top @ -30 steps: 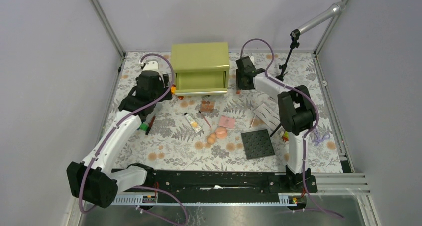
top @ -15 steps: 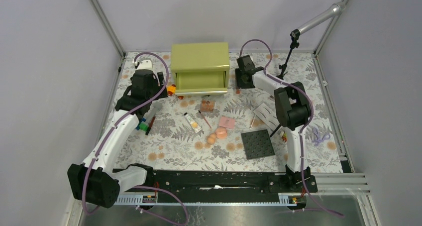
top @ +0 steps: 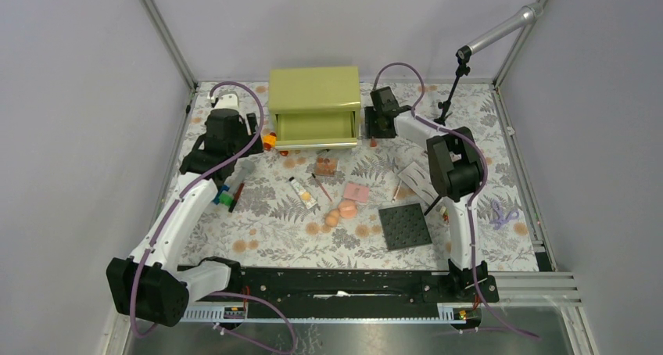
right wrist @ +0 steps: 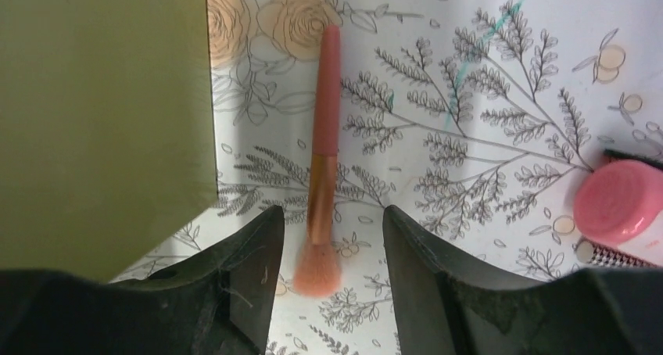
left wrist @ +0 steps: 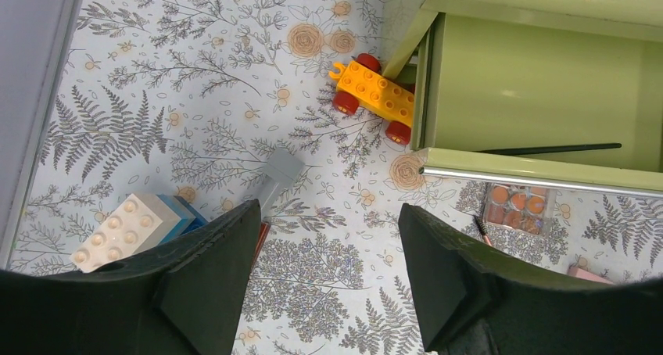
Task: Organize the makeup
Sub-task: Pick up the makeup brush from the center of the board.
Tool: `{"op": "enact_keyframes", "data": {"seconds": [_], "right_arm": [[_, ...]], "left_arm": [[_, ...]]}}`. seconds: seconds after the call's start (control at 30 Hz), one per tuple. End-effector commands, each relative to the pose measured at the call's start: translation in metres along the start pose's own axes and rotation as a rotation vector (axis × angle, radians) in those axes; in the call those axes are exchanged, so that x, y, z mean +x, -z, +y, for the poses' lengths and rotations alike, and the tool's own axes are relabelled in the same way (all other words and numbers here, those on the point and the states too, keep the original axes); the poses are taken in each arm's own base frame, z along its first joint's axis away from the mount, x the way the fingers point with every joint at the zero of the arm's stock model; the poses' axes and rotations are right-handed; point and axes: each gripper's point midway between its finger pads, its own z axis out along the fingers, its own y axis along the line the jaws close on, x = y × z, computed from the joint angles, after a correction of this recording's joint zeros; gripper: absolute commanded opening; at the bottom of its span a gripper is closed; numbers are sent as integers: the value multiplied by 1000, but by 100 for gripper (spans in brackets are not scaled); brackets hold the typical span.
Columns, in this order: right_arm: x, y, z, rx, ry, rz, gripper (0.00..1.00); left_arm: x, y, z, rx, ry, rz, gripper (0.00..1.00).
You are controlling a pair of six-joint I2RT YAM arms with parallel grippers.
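The pink brush point(right wrist: 323, 159) lay flat on the flowered table cover point(top: 258, 222), close by the right wall of the green drawer box point(top: 314, 97). In the right wrist view its handle pointed to 12 o'clock and its bristles to 6. The right gripper point(right wrist: 330, 218) stood over the bristle end with its fingers spread, one on each side and not pinching it (whether they touched the cover I could not tell).

Inside the open drawer point(left wrist: 539, 89) lay one thin dark pencil point(left wrist: 547, 148). From the drawer's front toward 6 o'clock in the top view, the rest of the makeup was scattered: a small palette point(top: 326, 165), the cream tube point(top: 302, 191), the pink compact point(top: 356, 191) and the peach sponges point(top: 342, 211).

The studded plate point(top: 404, 226) sat at 4 o'clock from the sponges. The left gripper point(left wrist: 328, 214) hung at the drawer's 9 o'clock side, its fingers spread wide and holding nothing, with the toy car point(left wrist: 371, 97) beyond it against the box's corner.
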Motion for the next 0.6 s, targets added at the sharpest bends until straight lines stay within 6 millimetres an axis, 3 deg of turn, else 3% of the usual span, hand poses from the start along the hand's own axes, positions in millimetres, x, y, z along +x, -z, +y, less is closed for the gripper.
{"op": "enact_keyframes", "data": {"seconds": [0.0, 0.13, 0.33, 0.57], "right_arm": [[-13, -12, 5, -13, -27, -21, 55], [-7, -19, -4, 38, -21, 5, 39], [-1, -10, -17, 91, 0, 8, 18], [-23, 20, -25, 119, 6, -54, 3]], "left_arm": [[-14, -2, -5, 29, 16, -50, 73], [-14, -3, -5, 29, 16, -48, 73], [-14, -3, -5, 31, 18, -47, 73], [-13, -3, -5, 33, 17, -45, 73]]}}
